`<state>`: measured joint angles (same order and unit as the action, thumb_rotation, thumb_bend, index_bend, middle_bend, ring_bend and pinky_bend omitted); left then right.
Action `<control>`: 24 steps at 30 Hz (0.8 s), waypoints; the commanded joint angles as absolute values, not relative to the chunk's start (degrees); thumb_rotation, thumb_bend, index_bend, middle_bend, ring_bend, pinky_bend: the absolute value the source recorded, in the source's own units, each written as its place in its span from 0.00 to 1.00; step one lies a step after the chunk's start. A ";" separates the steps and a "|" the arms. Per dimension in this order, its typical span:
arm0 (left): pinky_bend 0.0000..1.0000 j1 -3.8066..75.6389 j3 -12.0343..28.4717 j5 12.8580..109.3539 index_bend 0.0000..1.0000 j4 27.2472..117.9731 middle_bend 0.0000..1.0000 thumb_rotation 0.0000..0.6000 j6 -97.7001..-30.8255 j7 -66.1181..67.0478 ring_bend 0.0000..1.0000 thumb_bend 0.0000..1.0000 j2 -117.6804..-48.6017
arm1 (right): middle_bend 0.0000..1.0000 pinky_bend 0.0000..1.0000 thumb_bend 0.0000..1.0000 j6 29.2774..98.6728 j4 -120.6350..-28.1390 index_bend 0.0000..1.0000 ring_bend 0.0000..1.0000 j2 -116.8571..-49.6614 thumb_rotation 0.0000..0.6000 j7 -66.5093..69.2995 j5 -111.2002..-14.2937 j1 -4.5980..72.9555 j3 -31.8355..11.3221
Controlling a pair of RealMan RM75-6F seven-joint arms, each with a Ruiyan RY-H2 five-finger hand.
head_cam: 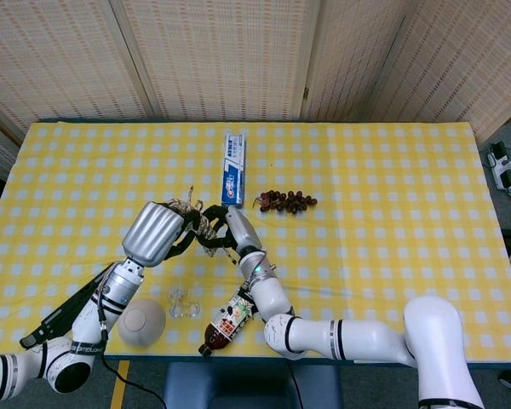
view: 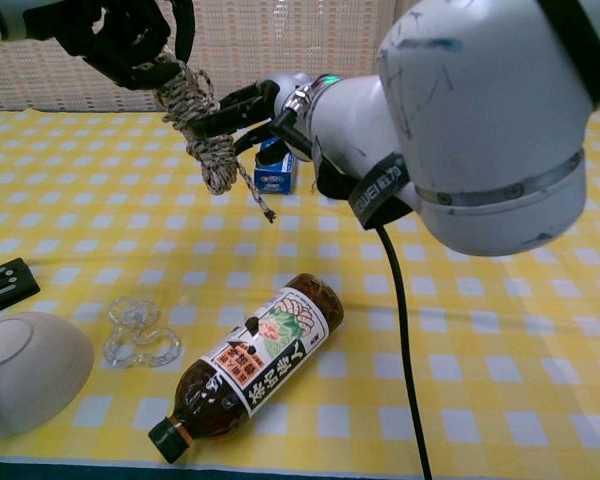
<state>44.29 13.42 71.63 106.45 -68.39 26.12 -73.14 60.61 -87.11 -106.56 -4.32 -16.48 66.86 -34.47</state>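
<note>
A bundle of speckled rope [view: 202, 130] hangs in the air above the table, gripped at its top by my left hand [view: 128, 40]. In the head view the left hand [head_cam: 157, 233] is a silver shell with the rope [head_cam: 201, 225] just to its right. My right hand [view: 242, 112] reaches in from the right with its fingers closed around the bundle. A loose rope end dangles below the bundle. The right hand [head_cam: 231, 228] lies close against the rope in the head view.
On the yellow checked cloth near the front edge lie a brown sauce bottle [view: 252, 366], a clear plastic piece [view: 140, 336], an upturned bowl [view: 25, 370] and a black bracket [view: 4, 282]. Farther back are a toothpaste box [head_cam: 233, 179] and a bunch of grapes [head_cam: 286, 201].
</note>
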 commanded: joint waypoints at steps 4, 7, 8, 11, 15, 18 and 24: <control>0.76 43.62 13.77 70.78 0.63 106.13 0.84 1.00 -69.73 26.96 0.77 0.53 -74.02 | 0.89 0.98 0.44 61.70 -85.78 1.00 1.00 -109.33 1.00 1.09 -19.48 64.24 -37.84; 0.76 43.31 13.93 70.30 0.63 105.97 0.84 1.00 -70.11 26.94 0.77 0.53 -74.17 | 0.89 0.98 0.44 60.96 -85.81 1.00 1.00 -109.26 1.00 2.17 -20.12 63.31 -38.57; 0.76 43.20 13.97 70.12 0.63 105.91 0.84 1.00 -70.19 26.89 0.77 0.53 -74.21 | 0.89 0.98 0.44 60.58 -85.88 1.00 1.00 -109.06 1.00 2.26 -20.43 63.06 -38.60; 0.76 42.83 14.00 69.34 0.63 105.75 0.84 1.00 -70.29 26.75 0.77 0.53 -74.23 | 0.89 0.98 0.44 59.71 -86.52 1.00 1.00 -108.12 1.00 2.22 -21.52 62.21 -38.58; 0.76 42.37 13.94 68.76 0.63 105.22 0.84 1.00 -70.27 26.05 0.77 0.53 -74.27 | 0.89 0.98 0.44 58.95 -87.93 1.00 1.00 -106.70 1.00 2.32 -22.52 61.00 -38.69; 0.76 42.04 13.84 68.63 0.63 104.71 0.84 1.00 -70.14 25.29 0.77 0.53 -74.22 | 0.89 0.98 0.44 58.22 -89.07 1.00 1.00 -105.47 1.00 2.63 -22.92 60.08 -38.98; 0.76 41.41 13.68 68.19 0.62 103.94 0.84 1.00 -69.68 23.75 0.77 0.53 -73.94 | 0.89 0.98 0.44 56.72 -90.73 1.00 1.00 -103.16 1.00 3.92 -24.74 58.07 -38.90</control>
<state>41.48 13.71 68.26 104.02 -69.75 23.83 -73.99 56.98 -90.48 -103.43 3.67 -24.43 58.36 -38.97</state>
